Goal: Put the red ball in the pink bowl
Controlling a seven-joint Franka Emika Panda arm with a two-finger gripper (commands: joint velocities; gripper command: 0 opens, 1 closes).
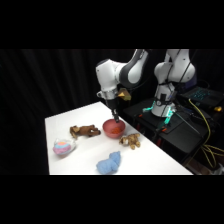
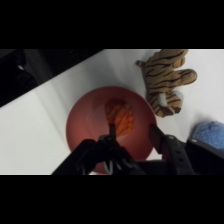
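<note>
Speckled egg-shaped red ball (image 2: 120, 116) lies inside smooth round pink bowl (image 2: 80, 122), hand (image 2: 131, 134) above released

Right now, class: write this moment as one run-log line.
gripper: open, over pink bowl | red ball: inside bowl, below fingers | tiger toy: beside bowl | task: ball in bowl

red ball (image 2: 120, 116) in pink bowl (image 2: 82, 120), open tool (image 2: 131, 133) above
</note>
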